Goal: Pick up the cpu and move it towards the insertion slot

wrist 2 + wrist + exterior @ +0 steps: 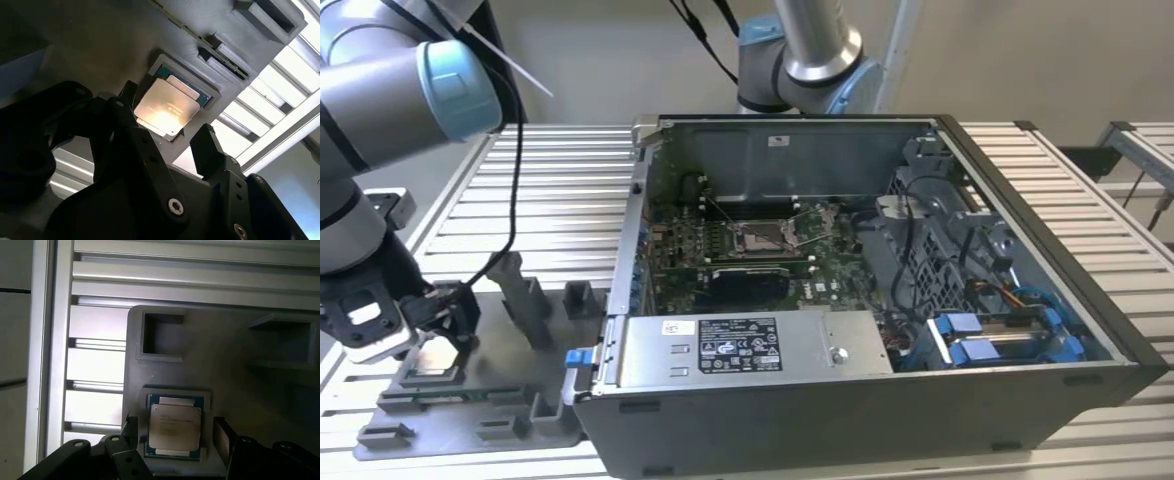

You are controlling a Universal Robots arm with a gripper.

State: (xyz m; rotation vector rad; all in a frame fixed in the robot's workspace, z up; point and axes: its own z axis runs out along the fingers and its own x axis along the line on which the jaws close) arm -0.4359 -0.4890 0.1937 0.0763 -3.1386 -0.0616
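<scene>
Presently the gripper hangs with jaws parted either side of the cpu, seated in its grey tray — advisable to centre squarely and grip opposite edges evenly.

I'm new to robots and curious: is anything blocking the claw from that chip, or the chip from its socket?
Nothing lies between the open gripper and the cpu. The computer case's side wall stands between it and the insertion slot.

An open computer case stands beside a grey tray on a slatted table
</scene>
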